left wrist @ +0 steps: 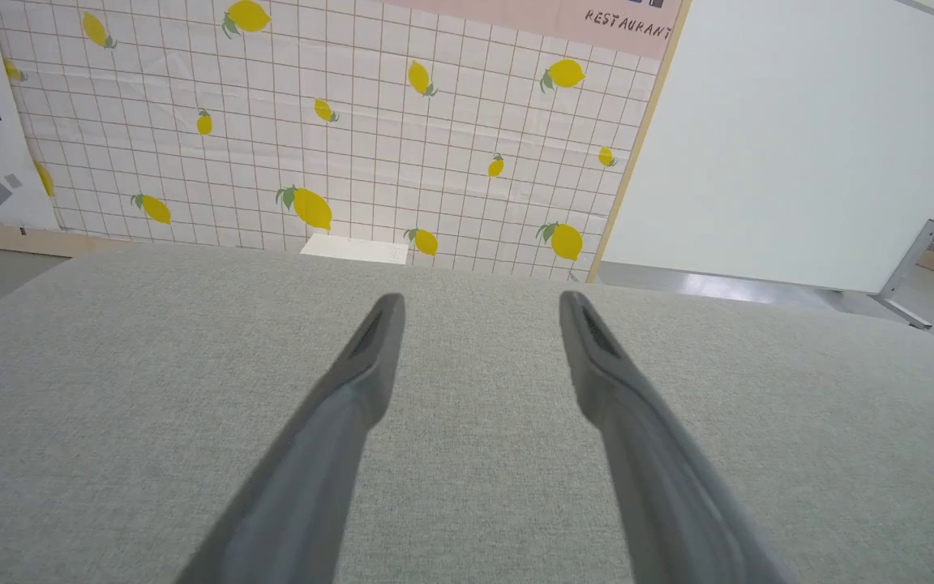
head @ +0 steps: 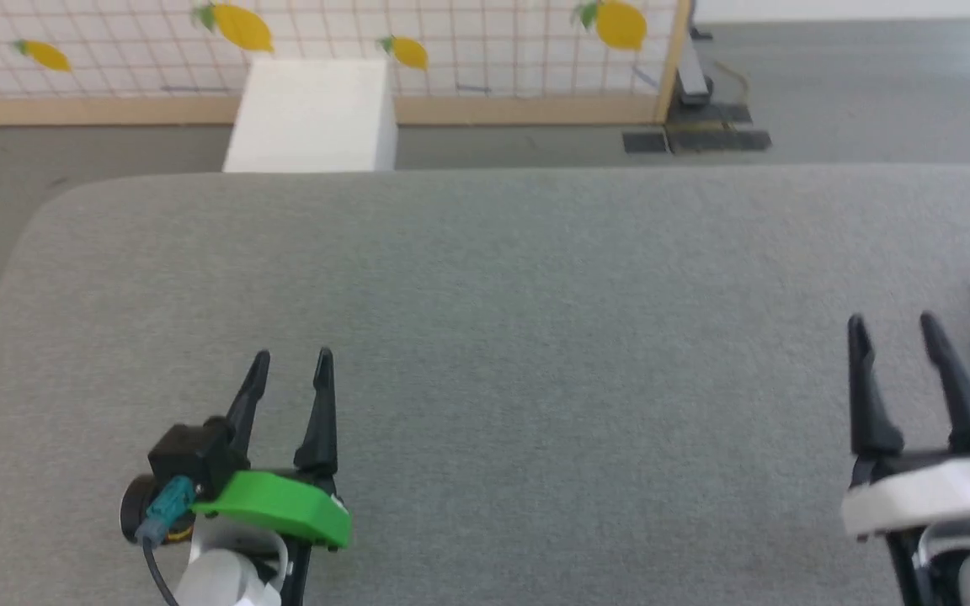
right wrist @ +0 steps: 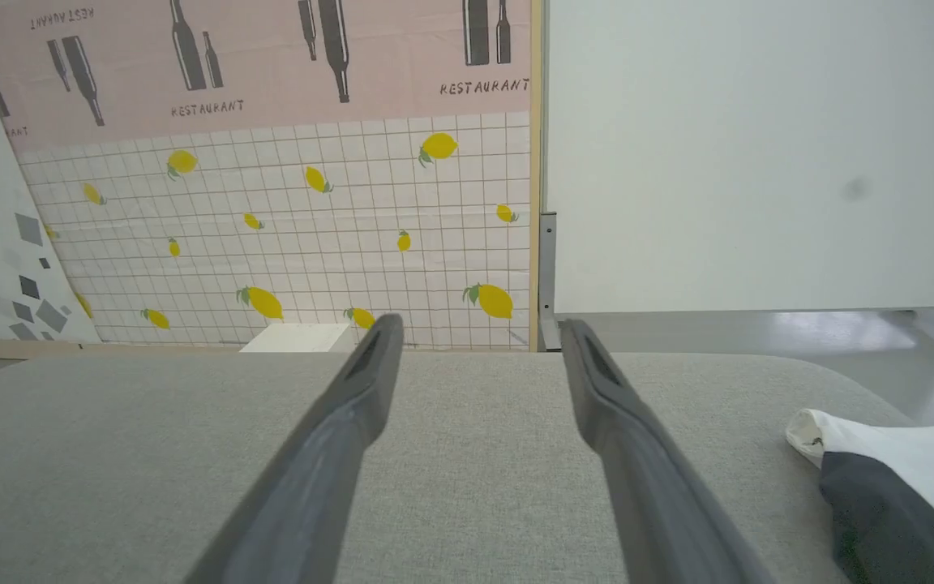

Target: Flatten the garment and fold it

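- Room: partition wall (left wrist: 353,122) printed with a grid and yellow lemons, a pink "RESTAURANT" band above it; a plain white panel (right wrist: 759,154) stands to its right. Grey floor (head: 872,84) beyond, with dark base plates at the foot of the partition post.
- Bench (head: 485,337): broad, rounded corners, covered in grey woven fabric. Nearly all of its top is bare. No wrinkles or objects across the middle.
- White box (head: 308,118): on the floor beyond the far edge of the bench, against the lemon wall.
- Garment (right wrist: 921,458): bunched in a heap at the far right of the bench, white cloth over a dark part, just beside the right gripper. In the head view a white scrap shows at the frame's right edge. Not spread, not flattened, no fold made.
- Task status, as judged: at the outset. Left to do: take hold of the heap, bring it to the open middle of the bench, spread it flat, then fold.
- Left gripper (head: 293,358): low over bare bench at lower left, well apart from the garment; fingers spread wide, nothing between them.
- Right gripper (head: 891,324): low over the bench at lower right; fingers likewise wide apart and empty, not touching the cloth.
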